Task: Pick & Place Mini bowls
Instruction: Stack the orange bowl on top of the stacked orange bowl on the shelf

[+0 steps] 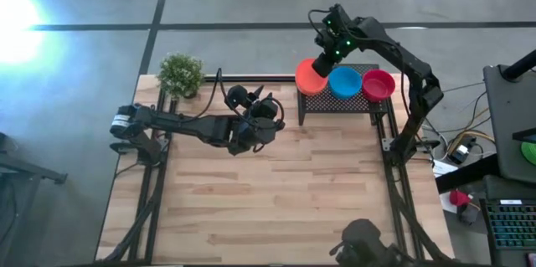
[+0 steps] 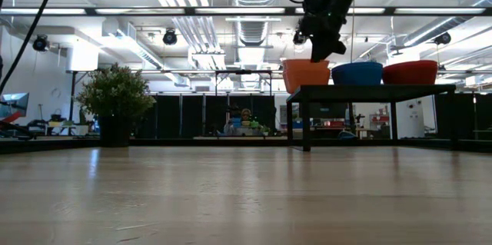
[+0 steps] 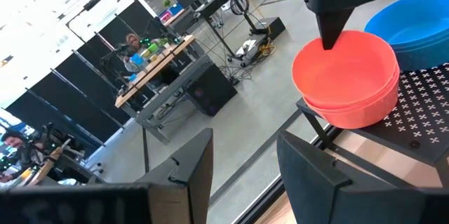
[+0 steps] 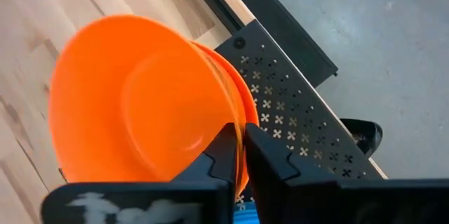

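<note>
With my right gripper [image 4: 238, 155] pinching the rim of the orange bowl [image 4: 140, 112] stacked on the rack [image 4: 295, 104], a hasty release may tip it off.

Mini bowls sit in three stacks, one row, on top of the black perforated rack [image 1: 339, 100] at the bench's far right corner. Orange stack [image 1: 308, 79] at the row's left end, hanging partly past the rack's edge; at least two nested, upright, rims up, top bowl sits slightly askew. Right end effector [image 4: 238, 155] has its fingers astride the top orange bowl's rim, narrow gap. Blue stack [image 1: 344, 82] in the middle, just beside orange, upright. Red stack [image 1: 378, 84] at the right end, next to blue. All round, shallow, plain plastic, same size. No. of bowls per blue/red stack can't be told.
</note>
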Motion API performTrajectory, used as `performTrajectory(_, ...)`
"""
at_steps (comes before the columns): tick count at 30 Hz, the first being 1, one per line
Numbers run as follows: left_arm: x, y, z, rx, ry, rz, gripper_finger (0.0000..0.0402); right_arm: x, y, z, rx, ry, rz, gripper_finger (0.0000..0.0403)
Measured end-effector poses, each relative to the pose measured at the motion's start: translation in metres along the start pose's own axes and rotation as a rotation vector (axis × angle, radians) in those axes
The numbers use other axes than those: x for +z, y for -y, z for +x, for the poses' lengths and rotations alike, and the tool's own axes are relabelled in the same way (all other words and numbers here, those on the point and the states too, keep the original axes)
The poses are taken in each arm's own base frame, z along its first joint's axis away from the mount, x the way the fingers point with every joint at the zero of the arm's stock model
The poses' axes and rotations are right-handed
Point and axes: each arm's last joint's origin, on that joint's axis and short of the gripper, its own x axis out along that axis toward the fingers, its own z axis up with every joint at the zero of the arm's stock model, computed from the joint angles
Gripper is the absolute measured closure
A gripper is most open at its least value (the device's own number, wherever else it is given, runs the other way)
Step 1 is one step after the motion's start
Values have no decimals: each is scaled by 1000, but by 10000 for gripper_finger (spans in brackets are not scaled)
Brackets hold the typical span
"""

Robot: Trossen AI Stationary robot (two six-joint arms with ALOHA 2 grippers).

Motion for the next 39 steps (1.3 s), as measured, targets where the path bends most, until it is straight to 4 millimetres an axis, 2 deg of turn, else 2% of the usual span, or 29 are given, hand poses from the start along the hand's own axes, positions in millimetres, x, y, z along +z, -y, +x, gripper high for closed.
performTrajectory(9,0,0,0,0,0,0,248,-1,-2,-10,-3,25,-10,306)
performTrajectory(16,0,0,0,0,0,0,248,10,-9,-53,-15,145,-37,264)
performTrajectory(20,0,0,0,0,0,0,248,10,-17,-64,-6,142,-32,261)
performTrajectory(23,0,0,1,1,-1,0,248,6,-18,-59,0,98,-41,270)
performTrajectory(33,0,0,0,0,-1,0,248,-10,-9,-11,7,-41,-104,299)
performTrajectory(39,0,0,0,0,-1,0,248,-13,-4,1,-1,-46,-106,309)
